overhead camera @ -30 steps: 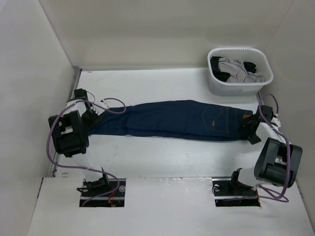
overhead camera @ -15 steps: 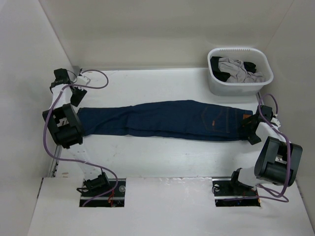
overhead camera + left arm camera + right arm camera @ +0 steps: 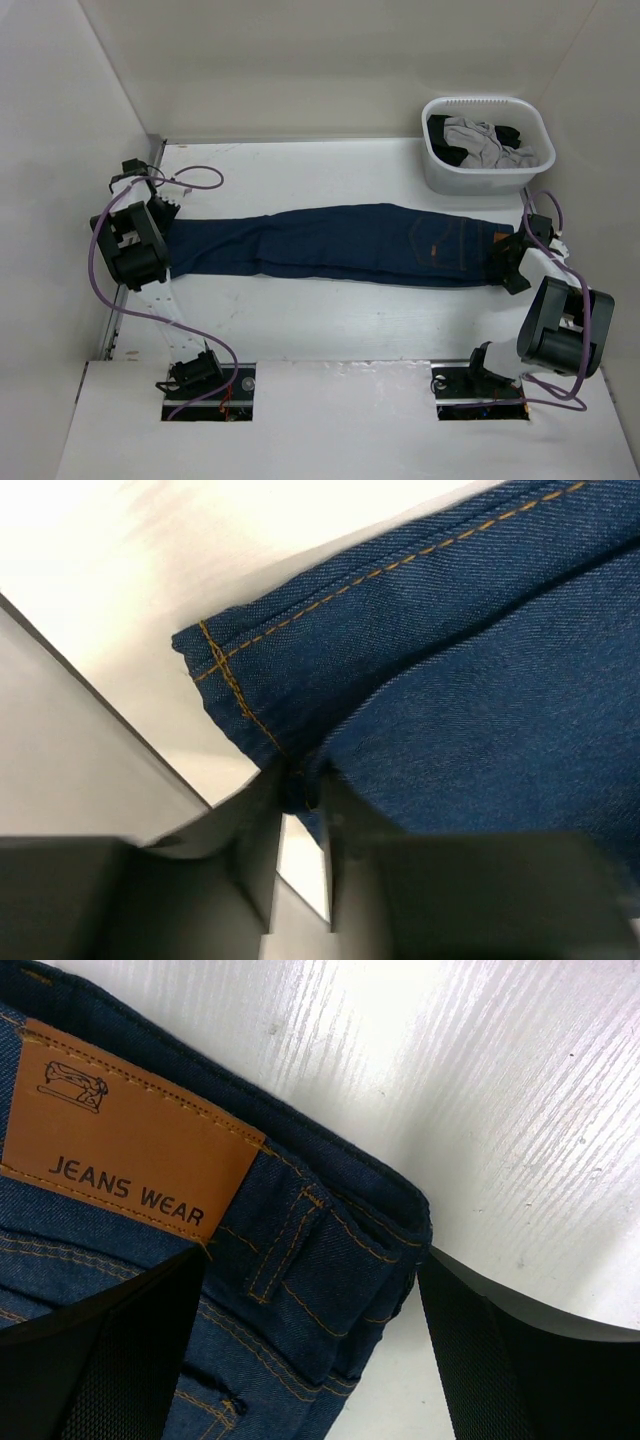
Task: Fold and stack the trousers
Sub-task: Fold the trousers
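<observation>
Denim hem [image 3: 250, 695] — tight between left fingers [image 3: 252, 842]

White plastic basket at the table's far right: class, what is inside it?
Crumpled grey and black garments lie in the white plastic basket; anything beneath them is covered.

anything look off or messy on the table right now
Nothing stands out. The jeans lie flat and stretched across the table, hem corner pinched in the left fingers, waistband corner between the open right fingers. The white basket of clothes sits upright at the far right.
</observation>
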`<control>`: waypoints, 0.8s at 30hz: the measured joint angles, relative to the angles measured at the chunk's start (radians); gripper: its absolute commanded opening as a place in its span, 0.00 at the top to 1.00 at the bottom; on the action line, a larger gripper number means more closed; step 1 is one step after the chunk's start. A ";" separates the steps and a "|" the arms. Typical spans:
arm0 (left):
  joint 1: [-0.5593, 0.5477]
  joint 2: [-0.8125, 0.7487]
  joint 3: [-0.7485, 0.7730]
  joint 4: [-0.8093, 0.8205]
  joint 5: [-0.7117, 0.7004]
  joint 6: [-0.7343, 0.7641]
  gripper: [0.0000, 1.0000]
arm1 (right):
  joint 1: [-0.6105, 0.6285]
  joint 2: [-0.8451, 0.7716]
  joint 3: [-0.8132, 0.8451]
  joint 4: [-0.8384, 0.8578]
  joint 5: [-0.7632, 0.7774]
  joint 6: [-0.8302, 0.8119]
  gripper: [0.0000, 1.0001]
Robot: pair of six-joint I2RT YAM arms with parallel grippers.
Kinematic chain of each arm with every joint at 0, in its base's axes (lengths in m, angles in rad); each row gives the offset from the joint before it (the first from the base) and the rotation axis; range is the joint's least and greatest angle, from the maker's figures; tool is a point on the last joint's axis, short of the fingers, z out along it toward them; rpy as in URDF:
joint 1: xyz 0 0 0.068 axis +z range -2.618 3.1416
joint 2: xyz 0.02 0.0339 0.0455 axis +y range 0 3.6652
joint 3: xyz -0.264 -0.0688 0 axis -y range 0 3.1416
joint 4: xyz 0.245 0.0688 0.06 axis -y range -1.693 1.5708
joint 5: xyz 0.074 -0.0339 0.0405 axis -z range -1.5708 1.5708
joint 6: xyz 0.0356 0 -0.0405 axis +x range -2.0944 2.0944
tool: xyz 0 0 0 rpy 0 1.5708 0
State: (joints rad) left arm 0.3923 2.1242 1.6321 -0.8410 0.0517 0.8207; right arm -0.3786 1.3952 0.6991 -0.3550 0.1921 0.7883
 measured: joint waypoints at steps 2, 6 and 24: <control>0.000 0.000 0.000 0.000 0.002 -0.007 0.93 | 0.000 0.000 0.001 0.000 0.001 -0.002 0.10; -0.003 -0.008 0.000 0.011 0.001 -0.009 0.97 | 0.000 0.001 0.002 0.000 0.002 -0.003 0.10; -0.088 -0.123 0.049 0.082 -0.049 0.046 0.62 | 0.009 0.016 0.013 -0.003 0.008 -0.006 0.11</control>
State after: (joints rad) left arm 0.3046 2.0010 1.6810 -0.7586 0.0029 0.8669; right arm -0.3698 1.4109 0.7120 -0.3580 0.1997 0.7822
